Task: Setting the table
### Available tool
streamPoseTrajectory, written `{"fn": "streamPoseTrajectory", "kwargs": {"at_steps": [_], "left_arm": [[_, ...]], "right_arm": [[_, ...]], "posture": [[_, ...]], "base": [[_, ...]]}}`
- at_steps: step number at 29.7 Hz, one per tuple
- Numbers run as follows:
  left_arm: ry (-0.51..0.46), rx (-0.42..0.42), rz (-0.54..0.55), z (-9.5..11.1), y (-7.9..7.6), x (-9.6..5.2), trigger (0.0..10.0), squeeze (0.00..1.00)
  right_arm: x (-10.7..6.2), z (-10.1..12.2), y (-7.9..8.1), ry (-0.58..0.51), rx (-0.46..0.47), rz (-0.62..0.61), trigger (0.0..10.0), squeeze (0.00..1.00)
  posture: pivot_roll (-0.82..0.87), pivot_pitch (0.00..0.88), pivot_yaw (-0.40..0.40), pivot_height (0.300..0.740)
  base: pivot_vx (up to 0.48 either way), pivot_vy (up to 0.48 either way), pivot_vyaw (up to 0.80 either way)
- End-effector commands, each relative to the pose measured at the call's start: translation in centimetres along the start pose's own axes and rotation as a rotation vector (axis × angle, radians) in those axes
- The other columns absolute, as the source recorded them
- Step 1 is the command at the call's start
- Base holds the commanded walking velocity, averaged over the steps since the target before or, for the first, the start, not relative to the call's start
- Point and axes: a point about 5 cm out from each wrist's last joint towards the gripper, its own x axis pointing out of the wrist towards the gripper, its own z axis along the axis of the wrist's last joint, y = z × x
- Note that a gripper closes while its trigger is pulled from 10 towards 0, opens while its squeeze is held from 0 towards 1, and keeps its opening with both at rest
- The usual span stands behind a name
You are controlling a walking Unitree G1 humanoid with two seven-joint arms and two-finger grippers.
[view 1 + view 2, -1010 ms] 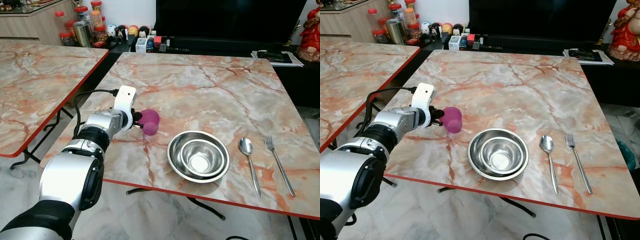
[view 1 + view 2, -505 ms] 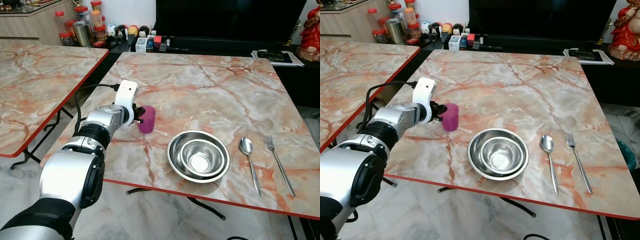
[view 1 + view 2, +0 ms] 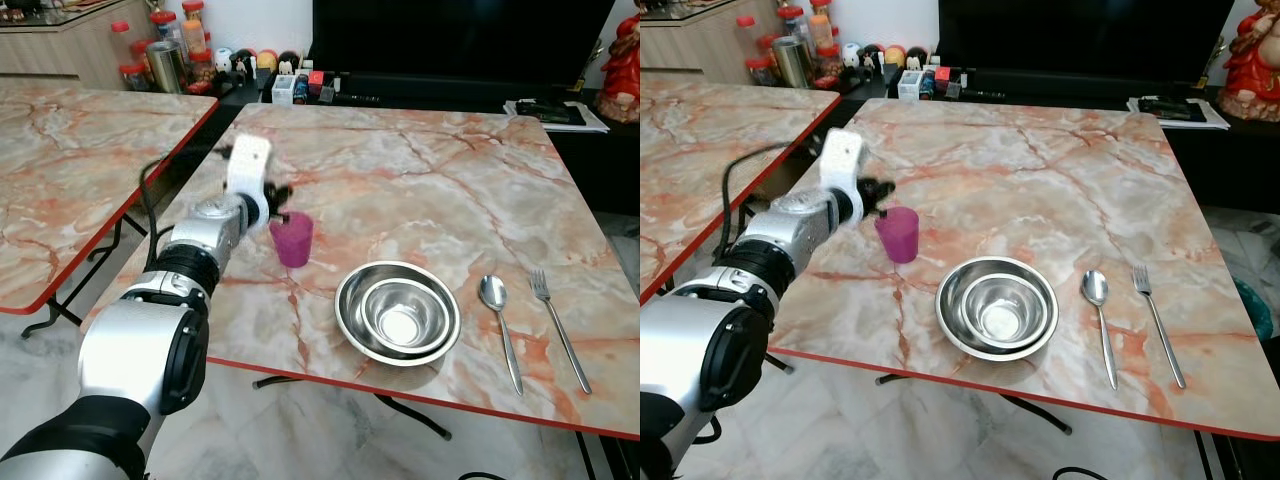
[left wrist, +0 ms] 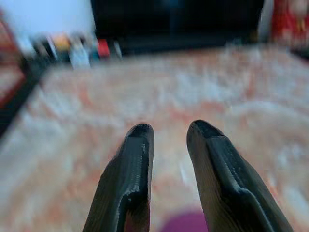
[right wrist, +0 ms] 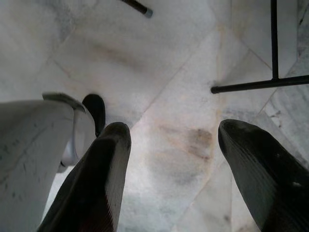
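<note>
The left gripper [image 3: 281, 192] was raised just above and behind the purple cup [image 3: 293, 239], its two black fingers [image 4: 131, 179] a narrow gap apart with nothing between them; in the left wrist view, which was blurred, the cup's rim [image 4: 186, 222] lay below the fingertips and clear of them. The cup stood upright and free on the marble table [image 3: 420, 180], toward the table's left side. To the right of the cup and nearer the front edge sat a steel bowl [image 3: 397, 312], with a smaller bowl nested inside it. Further right lay a spoon [image 3: 497, 320], and beside it a fork [image 3: 557, 326], both with handles pointing toward the front edge and well apart from the bowl. A second marble table [image 3: 70, 160] stood to the left, separated by a gap. The right gripper [image 5: 169, 159] hung above the pale tiled floor [image 5: 159, 72], its fingers spread wide and holding nothing.
</note>
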Motion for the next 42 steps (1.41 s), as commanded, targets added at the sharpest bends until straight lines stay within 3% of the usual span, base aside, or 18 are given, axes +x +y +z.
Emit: {"fn": "streamPoseTrajectory", "kwargs": {"at_steps": [1, 5, 13, 14, 15, 17, 18, 19, 21, 22, 23, 26, 29, 34, 36, 38, 39, 42], "left_arm": [[-0.040, 0.015, 0.094, -1.4, 1.3, -1.1, 10.0, 0.00], [-0.106, 0.020, 0.259, -2.8, 3.7, -3.2, 10.0, 0.00], [-0.190, 0.039, 0.651, -3.7, 11.2, -8.8, 10.0, 0.00], [-0.190, 0.039, 0.651, -3.7, 11.2, -8.8, 10.0, 0.00], [-0.193, 0.085, 0.731, -3.8, 13.0, -10.6, 10.0, 0.00], [-0.193, 0.089, 0.772, -4.0, 13.7, -11.6, 10.0, 0.00], [-0.171, 0.093, 0.861, -4.8, 15.2, -13.6, 10.0, 0.00], [-0.171, 0.093, 0.861, -4.8, 15.2, -13.6, 10.0, 0.00], [-0.111, 0.165, 0.953, -6.0, 16.7, -16.1, 10.0, 0.00], [-0.111, 0.165, 0.953, -6.0, 16.7, -16.1, 10.0, 0.00], [-0.057, 0.233, 1.047, -7.1, 18.1, -18.7, 10.0, 0.00], [0.044, 0.402, 1.162, -8.5, 19.5, -22.4, 10.0, 0.00], [0.175, 0.499, 1.234, -10.3, 20.0, -24.9, 10.0, 0.00], [0.489, 0.520, 1.276, -15.0, 19.5, -29.1, 10.0, 0.00], [0.656, 0.460, 1.230, -17.8, 18.3, -30.8, 10.0, 0.00], [0.694, 0.430, 1.209, -18.6, 17.8, -31.1, 10.0, 0.00], [0.774, 0.357, 1.098, -20.6, 16.1, -31.1, 10.0, 0.00], [0.833, 0.214, 0.892, -23.2, 13.0, -30.1, 10.0, 0.00]], "right_arm": [[0.1, 0.6, 0.1, -0.026, 0.021, 0.000, 10.0, 0.00], [0.2, 1.4, 0.6, -0.059, 0.035, 0.007, 10.0, 0.00], [0.5, 3.2, 1.9, -0.104, 0.008, 0.037, 10.0, 0.00], [0.5, 3.2, 1.9, -0.104, 0.008, 0.037, 10.0, 0.00], [0.5, 3.5, 2.3, -0.112, 0.008, 0.048, 10.0, 0.00], [0.5, 3.5, 2.6, -0.114, 0.006, 0.053, 10.0, 0.00], [0.5, 3.5, 2.9, -0.113, 0.002, 0.062, 10.0, 0.00], [0.5, 3.5, 2.9, -0.113, 0.002, 0.062, 10.0, 0.00], [0.5, 3.5, 3.2, -0.112, 0.003, 0.066, 10.0, 0.00], [0.5, 3.5, 3.2, -0.112, 0.003, 0.066, 10.0, 0.00], [0.5, 3.5, 3.5, -0.111, 0.006, 0.072, 10.0, 0.00], [0.4, 3.5, 3.9, -0.106, 0.007, 0.082, 10.0, 0.00], [0.4, 3.4, 4.2, -0.102, 0.013, 0.085, 10.0, 0.00], [0.3, 3.1, 4.6, -0.094, 0.036, 0.084, 10.0, 0.00], [0.3, 3.0, 4.6, -0.091, 0.039, 0.081, 10.0, 0.00], [0.3, 3.0, 4.6, -0.090, 0.039, 0.080, 10.0, 0.00], [0.3, 3.0, 4.5, -0.087, 0.049, 0.073, 10.0, 0.00], [0.4, 3.1, 4.2, -0.087, 0.052, 0.063, 10.0, 0.00]], "posture": [[-0.07, 0.000, 0.034, 0.740], [-0.07, 0.000, 0.031, 0.740], [-0.03, 0.000, 0.028, 0.740], [-0.03, 0.000, 0.028, 0.740], [-0.01, 0.000, 0.033, 0.740], [-0.01, 0.000, 0.037, 0.740], [0.00, 0.000, 0.044, 0.740], [0.00, 0.000, 0.044, 0.740], [0.04, 0.000, 0.043, 0.740], [0.04, 0.000, 0.043, 0.740], [0.05, 0.000, 0.040, 0.740], [0.05, 0.000, 0.042, 0.740], [0.05, 0.000, 0.054, 0.740], [0.05, 0.000, 0.067, 0.740], [0.05, 0.000, 0.069, 0.740], [0.04, 0.000, 0.070, 0.740], [0.04, 0.000, 0.070, 0.740], [0.02, 0.000, 0.067, 0.740]], "base": [[0.000, 0.000, 0.00], [0.000, 0.000, 0.00], [0.000, 0.000, 0.00], [0.000, 0.000, 0.00], [0.000, 0.000, 0.00], [0.000, 0.000, 0.00], [0.000, 0.000, 0.00], [0.000, 0.000, 0.00], [0.000, 0.000, 0.00], [0.000, 0.000, 0.00], [0.000, 0.000, 0.00], [0.000, 0.000, 0.00], [0.000, 0.000, 0.00], [0.000, 0.000, 0.00], [0.000, 0.000, 0.00], [0.000, 0.000, 0.00], [0.000, 0.000, 0.00], [0.000, 0.000, 0.00]]}}
